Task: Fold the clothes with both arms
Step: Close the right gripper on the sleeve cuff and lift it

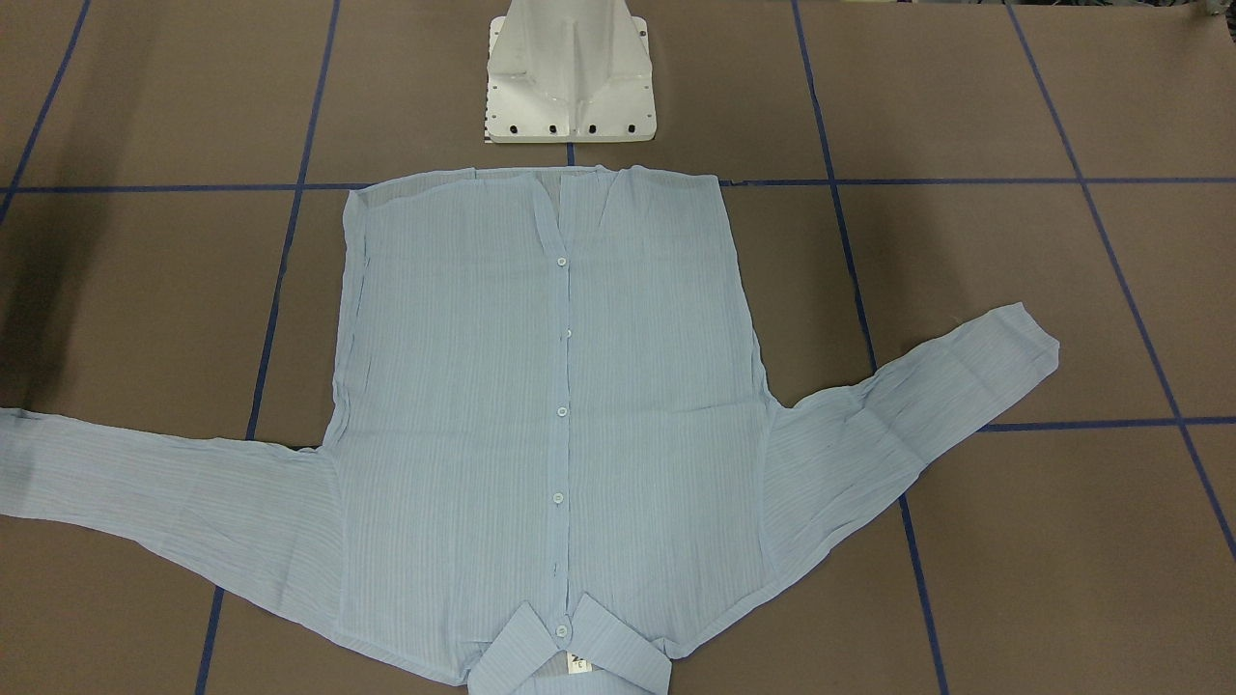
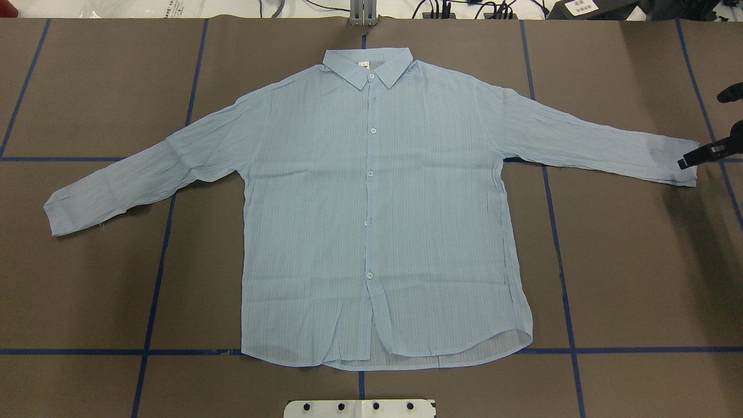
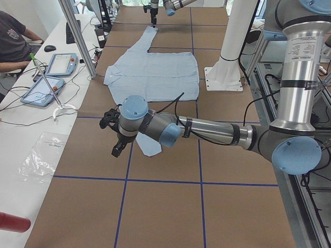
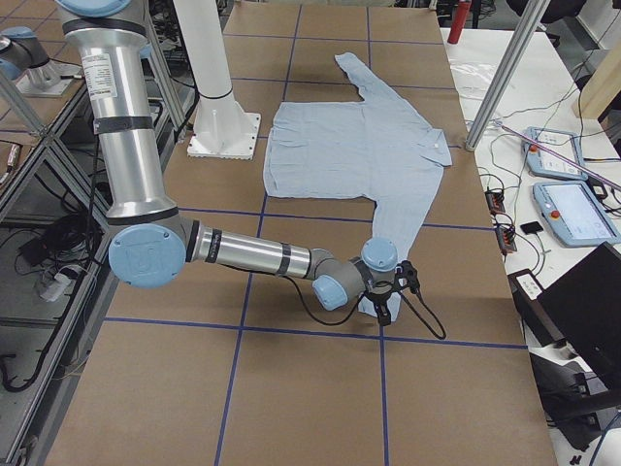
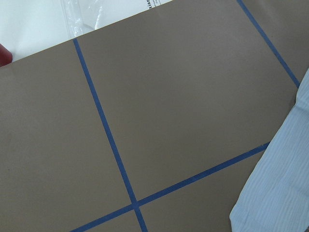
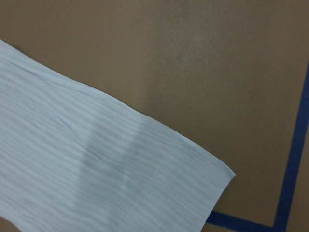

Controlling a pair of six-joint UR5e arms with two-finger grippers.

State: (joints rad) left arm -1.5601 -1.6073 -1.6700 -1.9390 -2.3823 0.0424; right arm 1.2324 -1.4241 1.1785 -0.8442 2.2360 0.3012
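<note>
The light blue striped shirt (image 2: 371, 203) lies flat and buttoned on the brown table, collar away from the robot and both sleeves spread out (image 1: 550, 386). My right gripper (image 2: 711, 126) enters at the overhead view's right edge, its black fingers apart, the nearer fingertip (image 2: 695, 158) over the right sleeve's cuff (image 6: 96, 169). It holds nothing. The left gripper (image 3: 113, 137) shows only in the exterior left view, hovering just past the left sleeve's cuff (image 5: 275, 193). It is open.
The white pedestal base (image 2: 360, 408) stands at the shirt's hem side. Along the far side bench are tablets (image 3: 59, 64), a plastic bag (image 3: 44, 155), a red object (image 3: 13, 222), an aluminium post (image 3: 77, 36) and a seated person (image 3: 13, 36).
</note>
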